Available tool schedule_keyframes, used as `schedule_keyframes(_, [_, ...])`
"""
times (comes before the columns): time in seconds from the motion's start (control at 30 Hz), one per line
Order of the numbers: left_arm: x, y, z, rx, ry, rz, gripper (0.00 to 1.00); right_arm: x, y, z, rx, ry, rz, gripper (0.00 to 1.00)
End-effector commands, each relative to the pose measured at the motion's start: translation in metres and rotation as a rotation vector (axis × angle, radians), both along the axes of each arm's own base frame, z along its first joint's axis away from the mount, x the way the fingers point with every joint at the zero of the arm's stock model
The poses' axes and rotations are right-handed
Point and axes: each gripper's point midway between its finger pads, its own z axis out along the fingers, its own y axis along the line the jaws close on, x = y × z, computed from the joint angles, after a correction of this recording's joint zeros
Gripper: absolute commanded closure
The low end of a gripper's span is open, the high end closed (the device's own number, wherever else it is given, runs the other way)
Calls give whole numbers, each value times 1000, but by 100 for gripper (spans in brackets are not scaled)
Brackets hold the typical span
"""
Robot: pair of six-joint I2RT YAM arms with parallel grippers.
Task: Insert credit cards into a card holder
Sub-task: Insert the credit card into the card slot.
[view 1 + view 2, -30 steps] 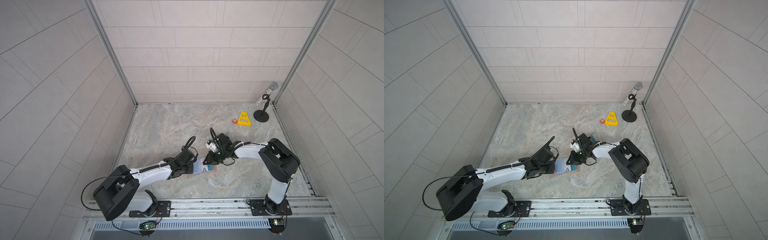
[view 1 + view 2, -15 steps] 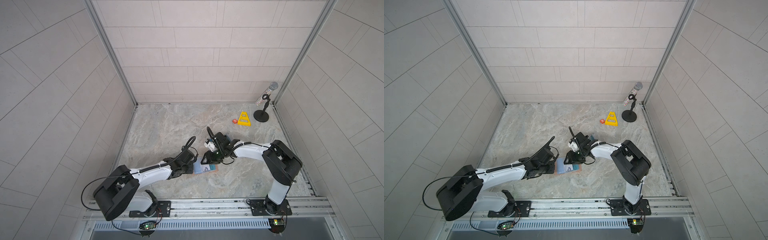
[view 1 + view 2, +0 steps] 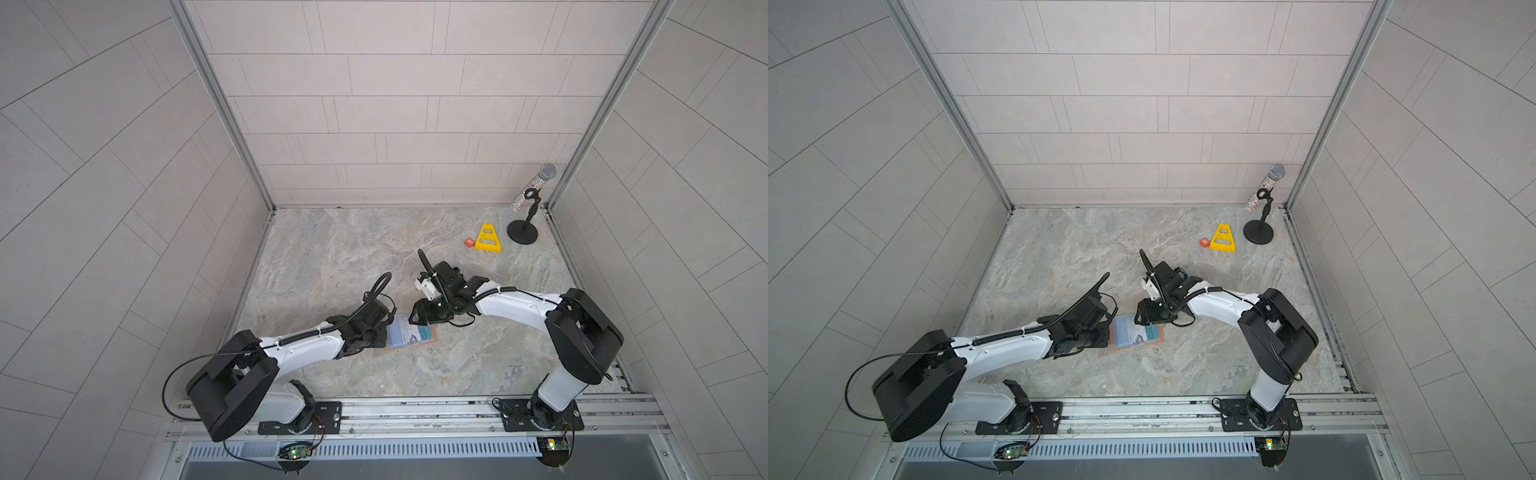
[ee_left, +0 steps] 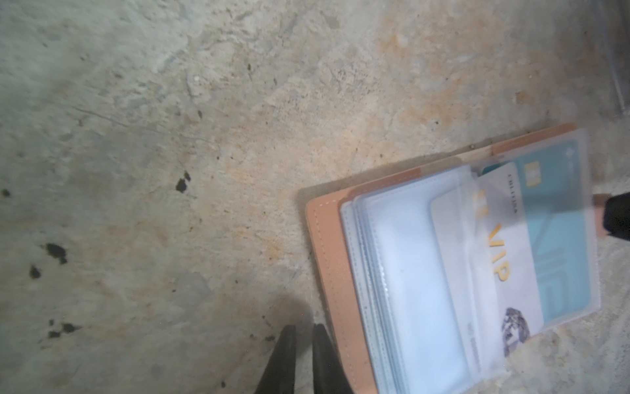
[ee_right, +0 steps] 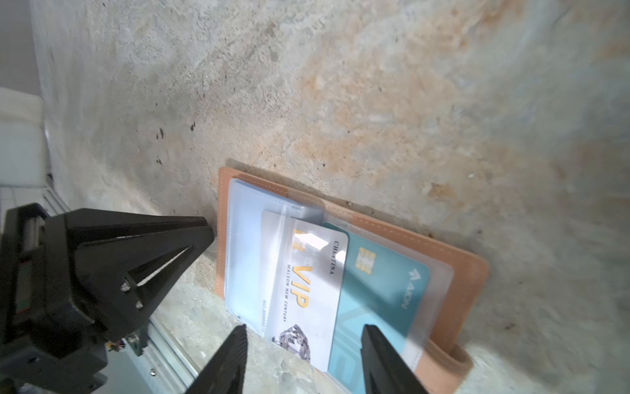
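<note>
The tan card holder (image 3: 432, 340) (image 3: 1158, 340) lies open and flat on the table, clear sleeves up. A white credit card with gold "VIP" lettering (image 5: 306, 283) (image 4: 504, 245) lies across it, one end tucked under a clear sleeve. A teal credit card (image 5: 381, 283) (image 4: 559, 238) sits inside a sleeve beneath it. My right gripper (image 5: 304, 327) (image 3: 415, 318) hangs open just above the white card's free end, holding nothing. My left gripper (image 4: 303, 329) (image 3: 384, 334) is shut and empty, its tips at the holder's left leather edge.
A yellow triangle (image 3: 488, 239), a small orange block (image 3: 469, 242) and a microphone on a black stand (image 3: 522, 231) stand at the back right. The metal rail (image 3: 415, 411) runs along the table's front edge. Tiled walls close in three sides.
My right gripper has opened and shifted a little to the right over the holder, leaving the white card lying there. The left arm has not moved.
</note>
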Motion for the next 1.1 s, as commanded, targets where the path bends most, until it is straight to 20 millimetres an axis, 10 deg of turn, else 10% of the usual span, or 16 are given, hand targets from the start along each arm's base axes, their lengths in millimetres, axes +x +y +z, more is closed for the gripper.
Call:
schedule_keyframes(0.0, [-9,9,-7,57,36,-12,82,3,-12,4,-98,-59,4,55])
schedule_keyframes(0.4, [-9,11,-7,61,35,-12,82,0,-15,-14,-217,-67,39,93])
schedule_keyframes(1.07, [-10,11,-8,62,36,-12,82,-4,-10,-42,-287,-40,60,98])
